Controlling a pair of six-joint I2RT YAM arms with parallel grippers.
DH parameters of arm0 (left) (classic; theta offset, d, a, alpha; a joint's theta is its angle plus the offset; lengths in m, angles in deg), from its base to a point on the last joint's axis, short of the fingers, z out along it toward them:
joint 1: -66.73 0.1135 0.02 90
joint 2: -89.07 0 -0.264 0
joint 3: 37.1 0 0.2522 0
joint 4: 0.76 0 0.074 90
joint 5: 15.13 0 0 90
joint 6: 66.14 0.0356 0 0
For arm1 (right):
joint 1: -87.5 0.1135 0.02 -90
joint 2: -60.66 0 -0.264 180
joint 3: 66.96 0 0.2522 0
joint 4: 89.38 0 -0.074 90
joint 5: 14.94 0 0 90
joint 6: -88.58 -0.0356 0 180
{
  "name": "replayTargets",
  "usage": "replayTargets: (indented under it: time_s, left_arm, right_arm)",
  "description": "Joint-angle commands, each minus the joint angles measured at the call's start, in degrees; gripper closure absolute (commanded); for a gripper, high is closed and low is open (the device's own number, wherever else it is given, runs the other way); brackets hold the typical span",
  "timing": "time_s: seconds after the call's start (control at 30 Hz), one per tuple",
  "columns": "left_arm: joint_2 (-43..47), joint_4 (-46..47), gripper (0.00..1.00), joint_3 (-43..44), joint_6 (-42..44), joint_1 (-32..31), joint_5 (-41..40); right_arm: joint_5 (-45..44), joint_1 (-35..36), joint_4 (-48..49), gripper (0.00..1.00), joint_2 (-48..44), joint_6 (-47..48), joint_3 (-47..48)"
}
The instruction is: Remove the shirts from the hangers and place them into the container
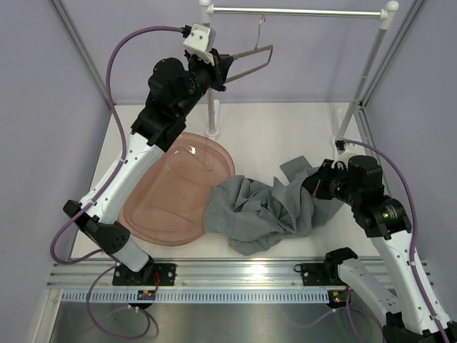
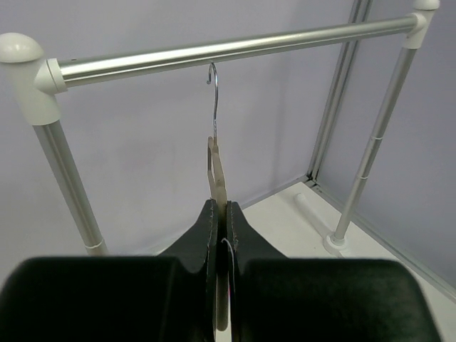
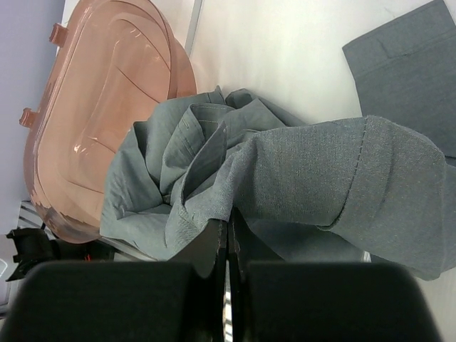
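The bare grey-brown hanger [image 1: 251, 60] is held high at the back, and my left gripper [image 1: 227, 66] is shut on its frame. In the left wrist view the hanger [image 2: 216, 167] stands edge-on between the closed fingers of that gripper [image 2: 221, 208]. Its wire hook reaches the underside of the rail; I cannot tell whether it hangs there. The grey-green shirt [image 1: 264, 211] lies crumpled on the table, its left end over the container [image 1: 161, 204] rim. My right gripper [image 1: 312, 184] is shut on a fold of the shirt [image 3: 299, 167] just past its tips [image 3: 229, 228]. The pinkish container [image 3: 100, 107] lies beyond.
The white-and-metal garment rail [image 1: 300, 11] spans the back, its bar [image 2: 228, 51] just above the hanger. One pole foot [image 1: 213, 131] stands behind the tub, another [image 1: 341, 139] at the right. Frame posts and purple walls close in both sides.
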State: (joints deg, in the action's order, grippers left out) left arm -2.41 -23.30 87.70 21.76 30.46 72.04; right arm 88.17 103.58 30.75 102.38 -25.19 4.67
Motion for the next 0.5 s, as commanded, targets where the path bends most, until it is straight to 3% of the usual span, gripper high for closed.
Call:
replayTargets:
  time_s: [0.0, 0.3, 0.47]
  left_arm:
    - [5.2, 8.4, 1.00, -1.3, -2.0, 0.1, 4.0]
    - [9.4, 12.5, 1.00, -8.2, -3.4, 0.1, 5.1]
    - [7.6, 12.2, 1.00, -5.6, -1.8, 0.1, 4.0]
  right_arm:
    - [1.6, 0.0, 3.6, 1.00, 0.6, 1.3, -0.6]
    - [2.4, 0.0, 5.0, 1.00, 1.3, 0.9, -1.6]
    - [3.0, 0.0, 5.6, 1.00, 1.3, 0.5, -2.1]
